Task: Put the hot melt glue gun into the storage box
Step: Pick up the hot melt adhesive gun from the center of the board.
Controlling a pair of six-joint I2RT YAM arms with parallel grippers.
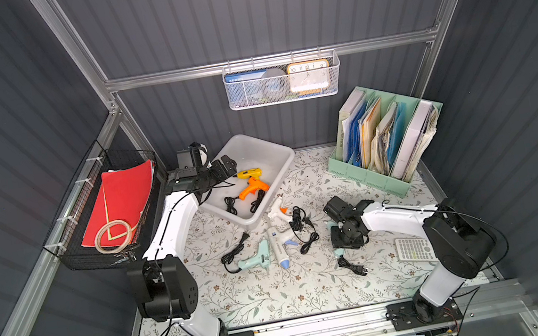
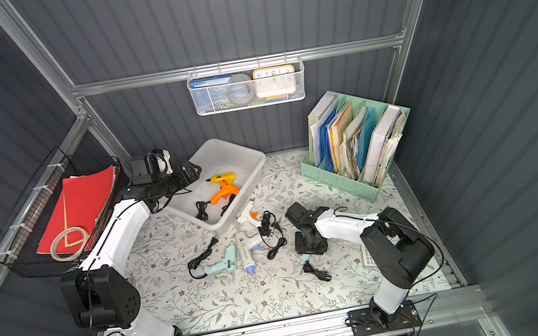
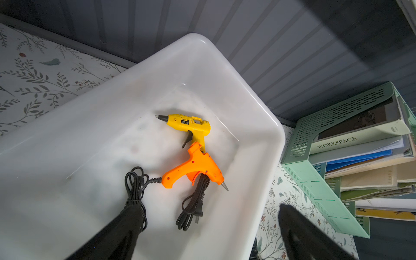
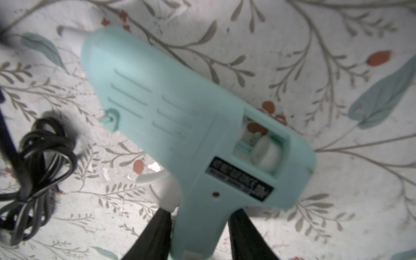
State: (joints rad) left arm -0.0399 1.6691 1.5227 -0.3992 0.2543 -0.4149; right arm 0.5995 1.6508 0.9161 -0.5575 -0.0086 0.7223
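A mint-green hot melt glue gun (image 4: 180, 126) lies on the floral mat. My right gripper (image 4: 198, 216) is shut on its handle, one black finger pressed on each side. In a top view the right gripper (image 1: 345, 242) covers most of that gun, and its black cord (image 1: 352, 267) trails toward the front. The storage box (image 1: 280, 154) stands at the back, left of centre, holding a yellow glue gun (image 3: 191, 123) and an orange glue gun (image 3: 193, 166). My left gripper (image 3: 209, 208) hangs open over the box's left side, holding nothing.
Three more glue guns lie between the box and the right arm: a mint one (image 1: 256, 257), a white one with a blue tip (image 1: 278, 247) and a white one with an orange trigger (image 1: 276, 209). A calculator (image 1: 414, 250) lies by the right arm. A mint file organiser (image 1: 383, 136) stands back right.
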